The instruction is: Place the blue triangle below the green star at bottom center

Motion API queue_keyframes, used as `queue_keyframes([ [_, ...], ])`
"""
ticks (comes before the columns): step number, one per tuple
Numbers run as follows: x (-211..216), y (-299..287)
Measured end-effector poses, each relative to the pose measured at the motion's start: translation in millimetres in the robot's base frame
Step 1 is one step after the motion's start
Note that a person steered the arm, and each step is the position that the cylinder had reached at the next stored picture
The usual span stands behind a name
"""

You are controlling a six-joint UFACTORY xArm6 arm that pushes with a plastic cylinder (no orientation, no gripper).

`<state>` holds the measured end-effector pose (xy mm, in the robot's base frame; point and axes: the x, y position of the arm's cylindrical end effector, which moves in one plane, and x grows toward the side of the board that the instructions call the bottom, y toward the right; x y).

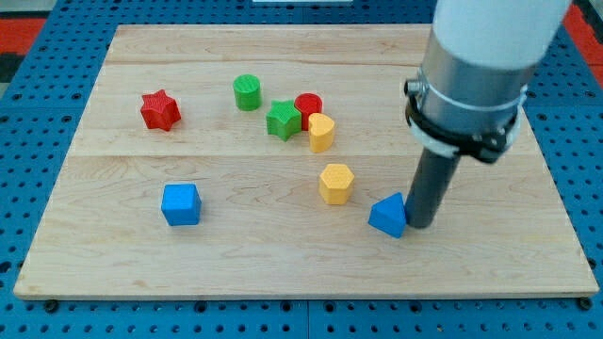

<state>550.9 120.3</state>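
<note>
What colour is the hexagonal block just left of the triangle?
Yellow: the yellow hexagonal block, clearest in the camera view, left of the blue triangle.

tip [421, 224] touching triangle [387, 217] on view's right — star [283, 121] up-left.

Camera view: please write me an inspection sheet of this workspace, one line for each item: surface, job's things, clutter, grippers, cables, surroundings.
Surface: wooden board, flat, planks visible.
Job's things: blue triangle at the view's lower right of centre; green star above it, toward the view's left, packed against a red cylinder and a yellow heart-like block.
Clutter: red star, green cylinder, yellow hexagon, blue cube, all apart from each other.
Grippers: none; my tip is right beside the blue triangle, on its right side in the view, touching or nearly so.
Cables: nothing seen.
Surroundings: blue perforated base around the board; red area at the view's top left corner.
</note>
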Motion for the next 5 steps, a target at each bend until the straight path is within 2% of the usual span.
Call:
queue_keyframes([
  [1, 2.2, -49.3],
  [2, -14.3, -95.0],
  [4, -73.2, -94.2],
  [5, -86.0, -108.0],
])
